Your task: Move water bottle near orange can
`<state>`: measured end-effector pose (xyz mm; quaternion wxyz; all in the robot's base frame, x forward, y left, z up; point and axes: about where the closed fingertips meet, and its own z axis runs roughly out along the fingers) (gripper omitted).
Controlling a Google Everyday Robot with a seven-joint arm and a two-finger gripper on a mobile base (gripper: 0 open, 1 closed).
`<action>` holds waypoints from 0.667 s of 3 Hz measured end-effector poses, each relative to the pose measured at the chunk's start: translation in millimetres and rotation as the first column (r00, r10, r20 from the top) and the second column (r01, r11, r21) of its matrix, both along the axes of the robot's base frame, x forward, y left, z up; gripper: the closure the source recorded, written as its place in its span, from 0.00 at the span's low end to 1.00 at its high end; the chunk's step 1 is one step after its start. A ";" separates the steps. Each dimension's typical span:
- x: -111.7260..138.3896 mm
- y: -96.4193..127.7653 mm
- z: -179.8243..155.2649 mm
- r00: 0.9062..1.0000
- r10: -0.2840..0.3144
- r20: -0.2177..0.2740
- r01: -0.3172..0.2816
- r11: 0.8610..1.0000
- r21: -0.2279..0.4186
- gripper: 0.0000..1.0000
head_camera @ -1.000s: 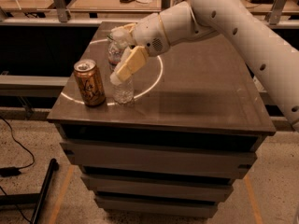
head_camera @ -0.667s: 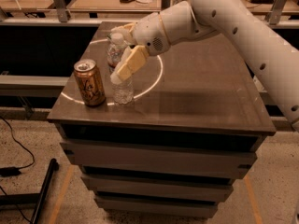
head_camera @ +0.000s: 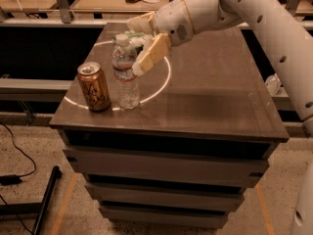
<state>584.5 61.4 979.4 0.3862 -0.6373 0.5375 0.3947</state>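
Worktop (head_camera: pixel 210 97), front-left corner: orange can (head_camera: pixel 94 86) | water bottle (head_camera: pixel 127 80) just right of it | hand (head_camera: pixel 139 48) beside bottle's upper right.

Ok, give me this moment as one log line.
water bottle: upright on table, beside orange can, small gap | gripper: at bottle's upper half | task: bottle looks placed near can

My one camera looks down from above, perhaps from my head, facing the table (head_camera: pixel 220 92) fairly near; my gripper (head_camera: pixel 133 47) hangs over its far-left part.
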 end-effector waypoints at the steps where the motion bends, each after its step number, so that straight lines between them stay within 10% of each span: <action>1: 0.0 -12.5 8.6 1.000 -0.003 0.015 0.003 1.000 0.001 0.00; 2: -0.5 -24.4 15.8 0.997 -0.058 0.053 0.058 0.998 0.012 0.00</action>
